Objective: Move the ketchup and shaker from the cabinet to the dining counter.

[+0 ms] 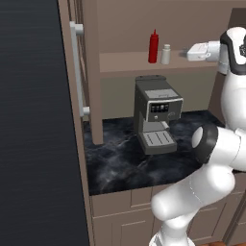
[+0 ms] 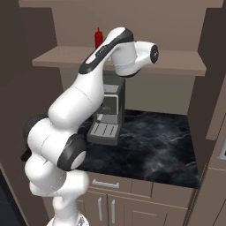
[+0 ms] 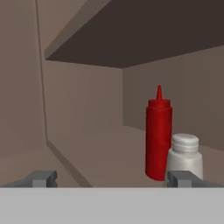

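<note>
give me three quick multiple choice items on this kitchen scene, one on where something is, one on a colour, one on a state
1. Where does the shaker stand?
A. on the cabinet shelf beside the ketchup
B. on top of the coffee machine
C. on the marble worktop

2. What colour is the ketchup bottle?
A. yellow
B. red
C. green

3. How is the hand?
A. shut on the ketchup
B. shut on the shaker
C. open, holding nothing

Answers:
1 A, both stand upright on the shelf above the machine.
2 B, it is red, cap included.
3 C, the fingertips stand wide apart in the hand view with nothing between them.
</note>
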You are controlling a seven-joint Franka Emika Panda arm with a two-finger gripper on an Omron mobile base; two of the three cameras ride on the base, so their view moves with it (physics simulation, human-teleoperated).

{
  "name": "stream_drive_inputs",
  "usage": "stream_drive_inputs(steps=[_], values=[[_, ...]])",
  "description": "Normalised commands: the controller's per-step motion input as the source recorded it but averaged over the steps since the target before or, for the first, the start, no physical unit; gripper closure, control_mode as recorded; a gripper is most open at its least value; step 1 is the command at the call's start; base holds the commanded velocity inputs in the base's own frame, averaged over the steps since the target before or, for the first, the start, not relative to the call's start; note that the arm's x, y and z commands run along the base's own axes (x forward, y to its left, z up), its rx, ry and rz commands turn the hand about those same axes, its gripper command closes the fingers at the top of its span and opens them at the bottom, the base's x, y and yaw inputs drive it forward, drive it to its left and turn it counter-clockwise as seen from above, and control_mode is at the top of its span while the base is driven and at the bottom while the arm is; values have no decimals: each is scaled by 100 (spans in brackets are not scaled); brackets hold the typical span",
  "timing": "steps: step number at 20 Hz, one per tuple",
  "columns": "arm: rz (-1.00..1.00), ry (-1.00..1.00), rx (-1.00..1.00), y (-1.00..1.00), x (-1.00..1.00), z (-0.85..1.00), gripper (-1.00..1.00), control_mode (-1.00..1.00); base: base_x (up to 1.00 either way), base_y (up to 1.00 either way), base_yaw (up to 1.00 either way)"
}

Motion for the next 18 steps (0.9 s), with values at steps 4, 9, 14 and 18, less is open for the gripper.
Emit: stream_drive_inputs(steps=[4,9,14,18], values=[[-1,0,0,0,30,-1,-100,-100,0,0,0],[-1,0,0,0,38,0,-100,-100,0,0,0],[-1,0,0,0,35,0,-100,-100,0,0,0],[-2,0,0,0,29,0,-100,-100,0,0,0]])
